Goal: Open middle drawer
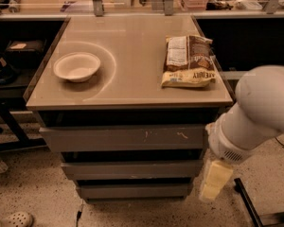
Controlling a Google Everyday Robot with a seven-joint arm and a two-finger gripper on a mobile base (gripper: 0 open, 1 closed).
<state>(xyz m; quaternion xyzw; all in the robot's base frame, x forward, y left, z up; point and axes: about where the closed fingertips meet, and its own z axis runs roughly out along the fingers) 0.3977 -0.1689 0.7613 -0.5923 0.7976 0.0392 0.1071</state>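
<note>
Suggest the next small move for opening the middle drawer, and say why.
Probably swing the tool left toward the right edge of the middle drawer. The tool hangs beside the cabinet, off its right side at about that drawer's height and not touching it. The drawer looks shut and shows no handle, so contact must come first.

A tan countertop point(132, 37) carried a white bowl point(76, 66) on its left half and a brown-and-white snack bag point(188, 61) lying flat near its right edge, the two well apart. Just below the countertop sat a scratched grey drawer front point(123, 138). Well below the countertop's left corner, a white clog point(16, 219) lay on the speckled floor point(33, 188).
</note>
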